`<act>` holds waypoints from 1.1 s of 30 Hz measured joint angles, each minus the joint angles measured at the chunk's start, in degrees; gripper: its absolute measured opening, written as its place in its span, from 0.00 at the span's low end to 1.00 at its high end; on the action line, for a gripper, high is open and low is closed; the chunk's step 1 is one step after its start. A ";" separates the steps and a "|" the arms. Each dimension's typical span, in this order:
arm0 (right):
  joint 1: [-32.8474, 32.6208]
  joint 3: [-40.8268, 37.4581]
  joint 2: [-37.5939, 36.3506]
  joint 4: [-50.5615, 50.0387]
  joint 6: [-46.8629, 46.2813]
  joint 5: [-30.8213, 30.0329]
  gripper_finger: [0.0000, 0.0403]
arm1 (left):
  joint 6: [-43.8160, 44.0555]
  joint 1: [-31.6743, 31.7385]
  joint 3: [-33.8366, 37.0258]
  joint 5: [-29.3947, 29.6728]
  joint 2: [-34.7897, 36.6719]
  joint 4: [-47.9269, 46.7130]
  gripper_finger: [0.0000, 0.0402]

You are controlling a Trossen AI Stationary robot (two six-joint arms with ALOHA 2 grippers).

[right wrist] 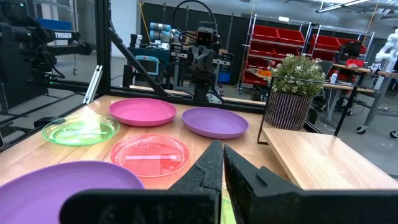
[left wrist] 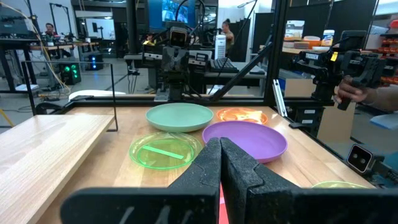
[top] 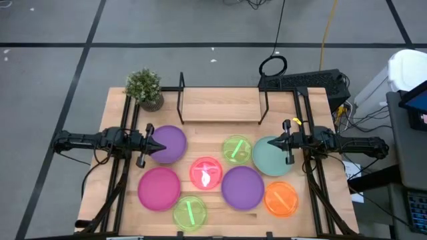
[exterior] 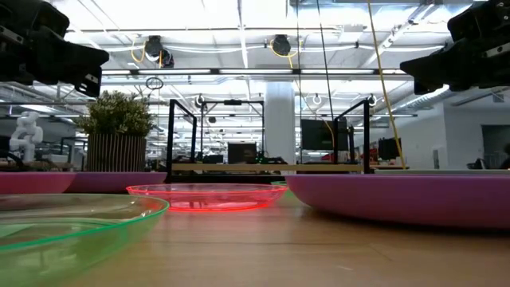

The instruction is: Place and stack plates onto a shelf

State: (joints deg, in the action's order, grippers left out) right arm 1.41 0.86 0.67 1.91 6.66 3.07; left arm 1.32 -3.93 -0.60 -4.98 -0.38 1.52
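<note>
Several round plates lie flat on the wooden tabletop: a purple one point(top: 169, 143), magenta point(top: 159, 189), red-pink point(top: 206, 172), two lime-green point(top: 236, 149) point(top: 189, 212), teal point(top: 269, 159), a second purple point(top: 242, 187) and orange point(top: 281, 199). The shelf point(top: 220, 105), a light board in a black wire frame, stands at the far edge with nothing on it. My left gripper point(top: 164, 148) hovers shut over the left purple plate. My right gripper point(top: 270, 142) hovers shut over the teal plate's edge. Both point level toward each other, above the plates.
A potted plant point(top: 144, 87) stands at the shelf's left end. A dark keyboard-like unit point(top: 303, 81) and cables lie at the far right corner. Bare wood shows between the shelf and the plates point(top: 207, 133).
</note>
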 joint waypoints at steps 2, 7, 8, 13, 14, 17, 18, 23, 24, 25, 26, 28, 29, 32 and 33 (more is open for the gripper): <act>0.02 0.00 0.00 0.00 0.01 -0.02 0.00 | 0.00 0.00 0.00 0.00 0.00 0.00 0.00; 0.01 0.00 0.00 0.00 0.23 -0.02 0.00 | 0.00 0.00 0.00 0.01 0.00 0.00 0.00; 0.00 -0.02 -0.01 0.00 0.63 -0.02 0.00 | 0.00 0.00 0.02 -0.01 0.02 0.00 0.00; 0.00 0.01 0.00 0.73 0.22 -0.04 0.00 | 0.01 -0.01 0.01 0.00 0.00 0.00 0.00; 0.02 0.22 0.00 1.24 -0.59 -0.06 0.00 | 0.00 0.00 0.00 -0.01 0.02 0.00 0.00; 0.02 1.25 0.35 1.17 -1.44 -0.16 0.00 | 0.00 -0.01 0.02 -0.01 0.00 0.00 0.00; 0.02 1.79 0.72 1.07 -1.44 -0.36 0.00 | 0.02 0.00 0.00 0.01 0.00 0.00 0.00; 0.00 5.42 4.52 -0.02 -1.30 -3.32 0.00 | 0.01 0.00 0.00 0.00 0.00 0.00 0.00; 0.00 6.39 5.45 0.15 -1.31 -3.66 0.00 | 0.01 0.00 0.01 -0.01 0.00 0.00 0.00; 0.00 7.36 6.59 0.28 -1.34 -4.15 0.00 | 0.00 -0.01 0.01 -0.01 0.00 0.00 0.00; 0.00 8.24 7.83 0.10 -1.46 -4.45 0.00 | 0.02 0.00 0.00 -0.01 0.00 0.00 0.00; 0.00 10.37 10.24 -0.53 -1.44 -4.48 0.00 | 0.00 -0.01 0.02 0.00 0.02 0.00 0.00; 0.00 11.77 11.57 -0.29 -1.44 -4.48 0.00 | 0.02 -0.02 0.00 -0.01 0.00 0.00 0.00; 0.00 16.35 15.57 -0.71 -1.46 -4.48 0.00 | 0.00 -0.01 0.02 0.00 0.00 0.00 0.00; 0.00 18.03 17.04 -1.23 -1.46 -4.48 0.00 | 0.01 0.00 0.01 0.01 0.01 0.02 0.00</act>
State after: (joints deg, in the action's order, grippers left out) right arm 1.41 18.89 17.71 0.68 5.19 -1.41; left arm 1.33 -3.92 -0.59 -4.97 -0.37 1.54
